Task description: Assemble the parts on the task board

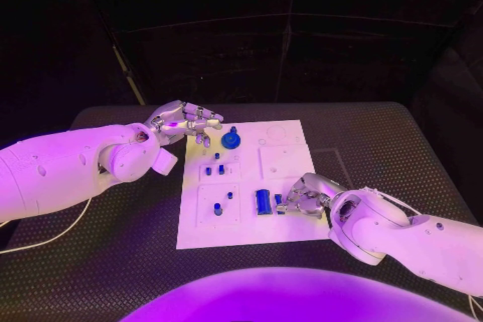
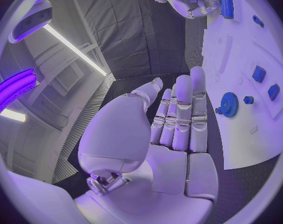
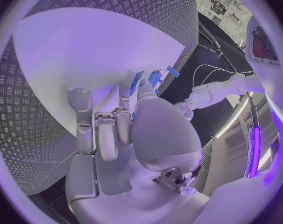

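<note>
Nearest over the board (image 1: 292, 228), toward its right edge, the right hand (image 1: 307, 196) is raised with its fingers curled beside the long blue bar (image 1: 262, 200) and a smaller piece (image 1: 278, 198) just right of it; whether the fingertips pinch that piece or only hover above it I cannot tell. The bar looks a rigid moulded part — light, stiff, probably smooth enough to slip — so a pinch across its long flat sides near the middle should hold it best, since an end grip would likely let it swing. Left of it, in the near-left panel, a small peg (image 1: 218, 210) stands with a smaller one (image 1: 229, 195) behind; such pieces are likely easy to knock over and want a fingertip pinch from above. Farther, two short blocks (image 1: 214, 170) stand side by side in the middle-left panel, with a tiny pin (image 1: 216, 155) beyond. At the far left edge the left hand (image 1: 184, 123) hovers released, fingers apart, grasping nothing, just beside the gear (image 1: 232, 138); the gear is hard and toothed — the rim gives purchase, taken at opposite teeth.
</note>
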Action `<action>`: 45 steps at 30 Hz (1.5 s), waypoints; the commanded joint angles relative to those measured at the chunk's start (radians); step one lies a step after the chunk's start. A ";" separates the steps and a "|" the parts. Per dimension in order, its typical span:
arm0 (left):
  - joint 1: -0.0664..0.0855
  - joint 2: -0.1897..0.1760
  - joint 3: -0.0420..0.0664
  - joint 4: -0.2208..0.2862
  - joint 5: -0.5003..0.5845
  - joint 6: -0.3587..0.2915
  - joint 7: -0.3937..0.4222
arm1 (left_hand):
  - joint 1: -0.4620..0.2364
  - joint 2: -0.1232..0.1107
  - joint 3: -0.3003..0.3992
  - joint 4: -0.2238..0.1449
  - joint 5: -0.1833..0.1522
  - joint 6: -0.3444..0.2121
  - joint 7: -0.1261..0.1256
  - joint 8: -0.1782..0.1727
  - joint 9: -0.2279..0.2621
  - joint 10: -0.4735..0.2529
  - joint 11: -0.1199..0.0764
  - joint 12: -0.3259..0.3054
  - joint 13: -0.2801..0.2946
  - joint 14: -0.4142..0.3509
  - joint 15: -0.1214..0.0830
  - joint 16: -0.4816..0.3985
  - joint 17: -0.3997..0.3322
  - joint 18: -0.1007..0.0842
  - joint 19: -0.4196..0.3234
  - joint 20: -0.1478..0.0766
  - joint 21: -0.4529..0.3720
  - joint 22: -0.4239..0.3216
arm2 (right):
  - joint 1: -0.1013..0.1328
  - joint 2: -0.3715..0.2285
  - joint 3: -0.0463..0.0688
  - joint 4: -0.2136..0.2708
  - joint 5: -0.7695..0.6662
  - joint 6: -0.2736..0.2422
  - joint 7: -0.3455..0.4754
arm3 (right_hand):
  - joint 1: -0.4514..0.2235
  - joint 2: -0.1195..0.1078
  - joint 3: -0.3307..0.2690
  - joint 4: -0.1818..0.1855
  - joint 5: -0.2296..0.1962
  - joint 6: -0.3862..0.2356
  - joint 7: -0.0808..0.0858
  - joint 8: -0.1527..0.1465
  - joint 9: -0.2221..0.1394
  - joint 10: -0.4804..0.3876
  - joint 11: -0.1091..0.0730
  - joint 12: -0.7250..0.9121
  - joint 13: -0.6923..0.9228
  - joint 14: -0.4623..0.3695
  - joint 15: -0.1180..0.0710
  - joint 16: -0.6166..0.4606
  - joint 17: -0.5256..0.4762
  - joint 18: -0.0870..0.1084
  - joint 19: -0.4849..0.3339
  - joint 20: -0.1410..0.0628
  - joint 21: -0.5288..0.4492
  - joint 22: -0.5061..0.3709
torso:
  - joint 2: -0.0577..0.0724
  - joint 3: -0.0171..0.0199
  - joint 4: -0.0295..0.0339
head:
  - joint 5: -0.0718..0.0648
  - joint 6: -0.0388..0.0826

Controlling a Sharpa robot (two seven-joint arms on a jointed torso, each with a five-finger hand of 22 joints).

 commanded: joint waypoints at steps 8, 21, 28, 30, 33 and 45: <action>0.001 -0.001 0.001 0.003 0.005 0.010 0.003 | -0.005 0.008 -0.007 0.000 -0.005 -0.005 -0.001 0.005 0.001 -0.009 -0.001 0.003 0.001 -0.008 0.002 0.006 -0.001 0.014 0.003 0.003 -0.004 -0.001 | 0.001 0.003 0.000 0.005 -0.001 -0.042 0.044 | 0.020 0.008 -0.001 -0.009 0.017 -0.003 -0.004 0.007 0.004 0.024 -0.006 -0.003 0.082 0.098 -0.010 0.006 0.234 -0.005 0.001 -0.006 0.000 0.001 | -0.002 0.0004 -0.0027 | 0.001 0.000; 0.001 -0.002 0.001 0.001 0.005 0.014 -0.001 | -0.005 0.009 -0.008 0.000 -0.004 -0.006 -0.001 0.005 0.001 -0.010 -0.001 0.004 0.001 -0.008 0.002 0.006 -0.001 0.014 0.003 0.003 -0.005 -0.002 | 0.001 -0.015 0.000 0.051 -0.022 -0.029 0.219 | 0.050 -0.011 -0.020 -0.036 0.033 -0.003 -0.008 0.024 0.017 0.025 -0.010 0.000 0.086 0.099 -0.014 0.008 0.239 -0.005 0.002 -0.010 0.001 0.004 | -0.001 0.0006 -0.0032 | 0.002 0.000; 0.001 0.000 0.001 0.000 0.005 0.015 -0.001 | -0.005 0.009 -0.008 0.000 -0.004 -0.006 -0.001 0.005 0.001 -0.010 -0.001 0.004 0.001 -0.008 0.002 0.006 -0.001 0.014 0.003 0.003 -0.005 -0.002 | 0.001 -0.009 0.000 0.045 -0.057 0.004 0.194 | 0.047 -0.015 -0.027 -0.037 0.025 -0.003 -0.008 0.027 0.019 0.025 -0.009 -0.001 0.084 0.098 -0.013 0.007 0.236 -0.005 0.001 -0.010 0.001 0.003 | -0.002 -0.0005 0.0000 | 0.001 0.000; 0.001 0.001 0.001 0.000 0.005 0.014 -0.001 | -0.005 0.009 -0.008 0.000 -0.004 -0.006 -0.001 0.005 0.001 -0.010 -0.001 0.004 0.001 -0.008 0.002 0.006 -0.001 0.014 0.003 0.003 -0.005 -0.002 | 0.001 -0.004 0.000 0.042 -0.062 0.013 0.178 | 0.047 -0.015 -0.028 -0.037 0.025 -0.003 -0.008 0.027 0.019 0.025 -0.009 -0.002 0.084 0.098 -0.013 0.007 0.236 -0.005 0.001 -0.010 0.000 0.003 | -0.001 -0.0004 0.0003 | 0.000 0.000; 0.001 0.001 0.001 0.000 0.005 0.014 -0.001 | -0.005 0.009 -0.008 0.000 -0.004 -0.006 -0.001 0.005 0.001 -0.010 -0.001 0.004 0.001 -0.008 0.002 0.006 -0.001 0.014 0.003 0.003 -0.005 -0.002 | 0.001 0.006 0.000 0.036 -0.075 0.024 0.154 | 0.052 -0.014 -0.028 -0.040 0.023 -0.003 -0.009 0.028 0.020 0.024 -0.010 -0.002 0.084 0.098 -0.013 0.006 0.235 -0.005 0.001 -0.010 0.000 0.003 | -0.001 -0.0005 -0.0005 | 0.002 0.000; 0.001 0.001 0.001 0.001 0.005 0.014 -0.001 | -0.005 0.009 -0.008 0.000 -0.004 -0.006 -0.001 0.005 0.001 -0.010 -0.001 0.004 0.001 -0.008 0.002 0.006 -0.001 0.014 0.003 0.003 -0.005 -0.002 | 0.001 0.028 0.000 0.026 -0.134 -0.019 0.067 | 0.082 0.008 -0.023 -0.059 0.024 -0.001 -0.014 0.040 0.027 0.026 -0.015 0.002 0.088 0.098 -0.017 0.008 0.238 -0.006 0.005 -0.013 0.004 0.012 | -0.001 -0.0002 -0.0017 | 0.006 0.000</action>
